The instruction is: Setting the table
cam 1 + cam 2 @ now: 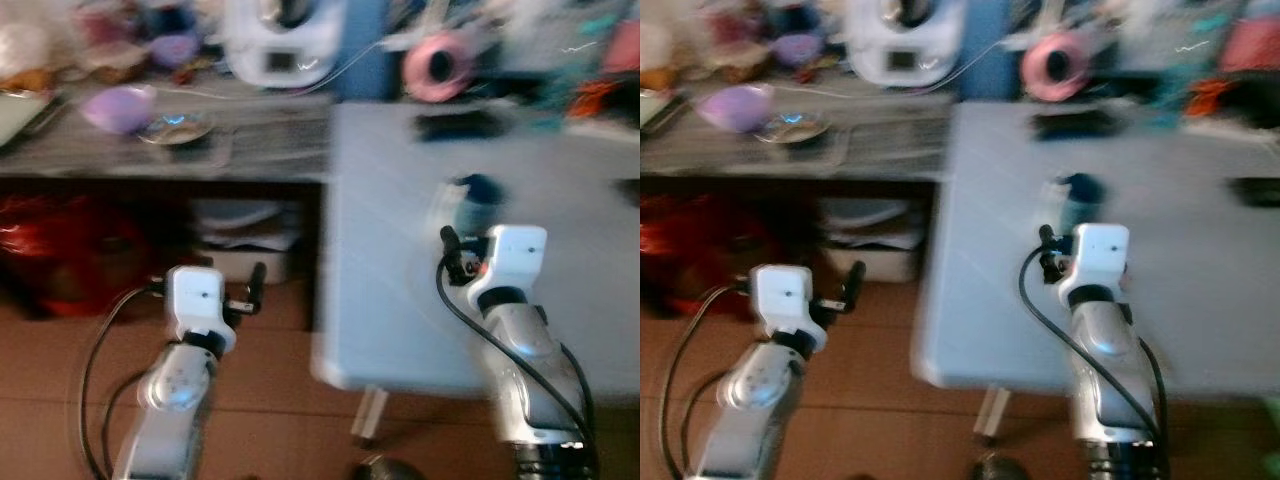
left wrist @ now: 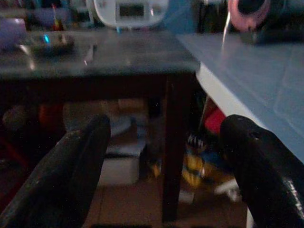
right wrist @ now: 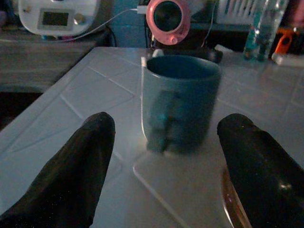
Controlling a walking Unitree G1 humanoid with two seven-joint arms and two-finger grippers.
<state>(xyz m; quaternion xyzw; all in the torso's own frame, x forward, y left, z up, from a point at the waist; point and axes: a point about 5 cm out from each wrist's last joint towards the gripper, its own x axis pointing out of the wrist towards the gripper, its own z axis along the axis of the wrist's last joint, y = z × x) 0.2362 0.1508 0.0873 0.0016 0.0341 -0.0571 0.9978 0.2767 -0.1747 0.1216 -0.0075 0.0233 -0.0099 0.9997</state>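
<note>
**Facing the mug with fingers spread**

Hovering over the pale table (image 3: 85, 90), the right gripper (image 3: 166, 156) is sitting released, its fingers flanking a blue mug (image 3: 180, 102) standing upright on the tabletop. The left gripper (image 2: 164, 161) is hanging released beside the dark wooden table (image 2: 118, 57).

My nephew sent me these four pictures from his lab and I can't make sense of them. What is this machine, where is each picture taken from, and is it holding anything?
It is a humanoid robot with two silver arms, each ending in a gripper of two long black fingers. The two top pictures come from its head camera, looking down; they are blurred. The other two come from cameras on its wrists, looking along the fingers.

The right gripper is open over a pale table, its fingers either side of a blue mug standing on the tabletop. It holds nothing. Behind the mug sits a pink round gadget.

The left gripper is open too, hanging beside the pale table, facing a dark side table carrying a white appliance.
</note>
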